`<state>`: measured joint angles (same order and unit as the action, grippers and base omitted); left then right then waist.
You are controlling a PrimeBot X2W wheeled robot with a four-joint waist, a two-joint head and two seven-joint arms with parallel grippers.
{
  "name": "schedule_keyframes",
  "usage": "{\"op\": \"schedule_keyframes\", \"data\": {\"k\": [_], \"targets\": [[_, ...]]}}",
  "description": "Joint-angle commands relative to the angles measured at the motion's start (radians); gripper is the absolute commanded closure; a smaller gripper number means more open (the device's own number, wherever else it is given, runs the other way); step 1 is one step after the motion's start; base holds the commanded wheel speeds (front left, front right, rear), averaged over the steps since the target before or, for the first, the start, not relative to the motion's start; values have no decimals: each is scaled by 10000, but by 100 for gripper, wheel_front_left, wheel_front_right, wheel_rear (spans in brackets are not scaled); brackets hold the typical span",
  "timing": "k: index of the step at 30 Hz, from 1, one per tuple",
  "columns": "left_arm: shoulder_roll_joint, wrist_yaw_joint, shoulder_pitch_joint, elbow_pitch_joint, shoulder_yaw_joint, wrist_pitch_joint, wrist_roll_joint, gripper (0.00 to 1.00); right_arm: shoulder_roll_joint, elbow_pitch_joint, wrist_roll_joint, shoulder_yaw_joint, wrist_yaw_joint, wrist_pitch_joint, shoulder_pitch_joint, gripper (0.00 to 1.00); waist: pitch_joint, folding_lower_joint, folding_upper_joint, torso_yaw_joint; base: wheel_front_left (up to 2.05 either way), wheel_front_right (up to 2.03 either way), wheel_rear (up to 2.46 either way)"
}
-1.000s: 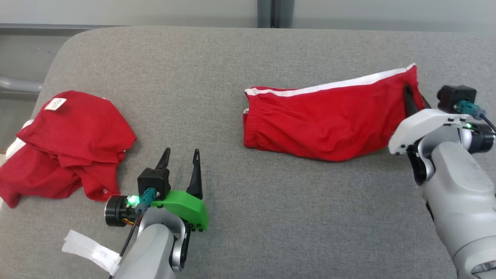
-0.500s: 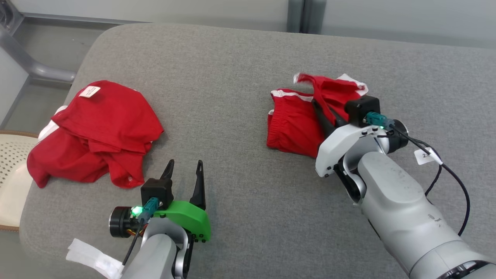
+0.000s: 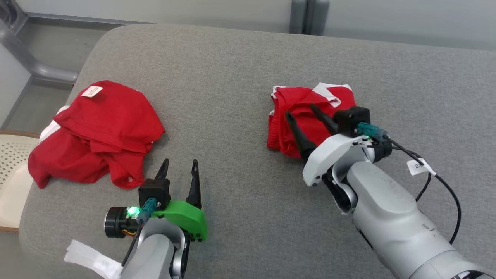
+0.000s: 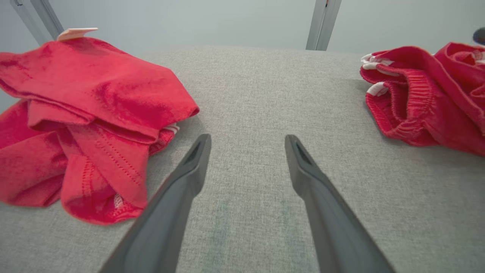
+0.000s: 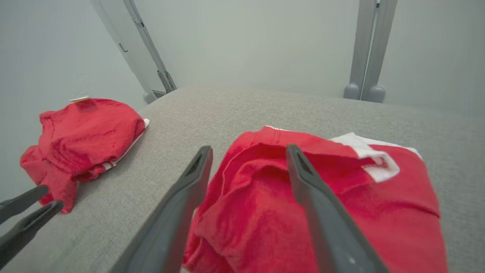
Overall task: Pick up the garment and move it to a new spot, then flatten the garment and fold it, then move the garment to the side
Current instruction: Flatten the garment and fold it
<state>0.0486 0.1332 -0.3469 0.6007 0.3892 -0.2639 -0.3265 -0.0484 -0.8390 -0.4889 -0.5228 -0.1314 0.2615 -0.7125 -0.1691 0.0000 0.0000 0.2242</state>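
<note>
The garment point(image 3: 310, 99) is a pair of red shorts with white trim, lying folded over on itself right of centre on the grey padded surface point(image 3: 232, 69). My right gripper point(image 3: 301, 111) hovers open just above its near left part, with nothing between its fingers. In the right wrist view the garment point(image 5: 379, 212) lies under and beyond the spread right gripper point(image 5: 249, 151). My left gripper point(image 3: 180, 162) stands open near the front edge, over bare fabric. From the left wrist, the left gripper point(image 4: 246, 138) points between the garment point(image 4: 424, 98) and a red pile.
A second heap of red clothing point(image 3: 100, 128) with a white label lies at the left of the surface. A pale perforated basket point(image 3: 11, 170) sits off the left edge. A black cable with a tag point(image 3: 420, 166) trails from my right wrist.
My right gripper carried the garment's right end over to the left, doubling it up, then opened and let go. The head camera also shifted. The left arm stayed put.
</note>
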Motion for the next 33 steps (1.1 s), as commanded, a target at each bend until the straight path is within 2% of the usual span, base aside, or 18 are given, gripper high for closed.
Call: {"op": "schedule_keyframes", "data": {"k": [1, 10, 16, 22, 33], "targets": [[41, 61, 138, -49, -86, -4, 109, 0, -57, 203, 177, 346, 15, 37, 202, 0, 54, 0, 0, -271, 0, 0, 0], [41, 61, 389, -215, -675, -4, 756, 0, -209, 1453, 2166, 3759, 13, 38, 1778, 0, 335, 0, 0, -1072, 0, 0, 0], [43, 14, 668, -326, -1142, -4, 946, 0, -116, 2258, 3536, 5478, 10, 38, 3065, 0, 538, 0, 0, -1384, 0, 0, 0], [41, -73, 986, -275, -1332, -4, 1187, 0, -45, 2439, 3884, 6063, 10, 38, 3958, 0, 838, 0, 0, -1520, 0, 0, 0], [41, -194, 1905, -524, -1742, -4, 1511, 0, -35, 2353, 3202, 5638, 10, 39, 4677, 0, 1440, 0, 0, -1664, 0, 0, 0]]}}
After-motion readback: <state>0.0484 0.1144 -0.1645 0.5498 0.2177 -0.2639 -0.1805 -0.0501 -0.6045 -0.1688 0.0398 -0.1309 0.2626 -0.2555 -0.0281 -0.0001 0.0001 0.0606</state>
